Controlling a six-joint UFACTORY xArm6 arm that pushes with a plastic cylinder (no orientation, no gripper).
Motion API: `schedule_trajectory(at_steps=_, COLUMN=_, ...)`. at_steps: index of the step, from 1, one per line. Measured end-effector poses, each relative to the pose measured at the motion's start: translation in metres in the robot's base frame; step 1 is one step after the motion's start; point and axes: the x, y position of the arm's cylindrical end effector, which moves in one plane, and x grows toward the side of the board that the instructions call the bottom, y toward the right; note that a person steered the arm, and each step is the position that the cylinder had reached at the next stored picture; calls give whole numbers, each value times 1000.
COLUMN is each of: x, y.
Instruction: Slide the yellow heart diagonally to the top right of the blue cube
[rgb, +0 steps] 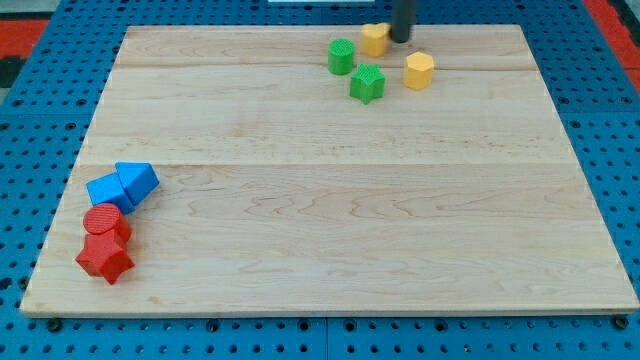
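The dark rod came down from the view's top edge, and my tip (401, 39) sat against the right side of a yellow block (375, 39) near the top edge of the pale wooden board (330, 230). That block's shape could not be made out for certain; it may have been the yellow heart. The rod carried no jaws, so none were spread or pressed together.

Just left of it stood a green cylinder-like block (341, 56), and below, between the two, a green star-like block (367, 83). A yellow hexagonal block (419, 71) lay to the right of the green star, apart from the tip. All four sat close together near the board's top edge, right of centre.

Well apart, near the left edge, a blue cube (108, 191) touched a blue triangular block (137, 181) on its right. Below them a red cylinder (106, 222) rested against a red star-shaped block (104, 257), which sat near the bottom-left corner.

A broad stretch of bare wood ran across the middle and the whole right and lower part of the board. Around the board lay a blue perforated surface (50, 110), with red patches at the upper corners.
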Motion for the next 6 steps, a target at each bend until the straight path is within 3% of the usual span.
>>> schedule_trajectory(at_steps=2, x=21, y=-134)
schedule_trajectory(at_steps=3, x=19, y=-90)
schedule_trajectory(at_steps=4, x=-18, y=-87)
schedule_trajectory(at_steps=5, x=-25, y=-148)
schedule_trajectory(at_steps=6, x=18, y=-218)
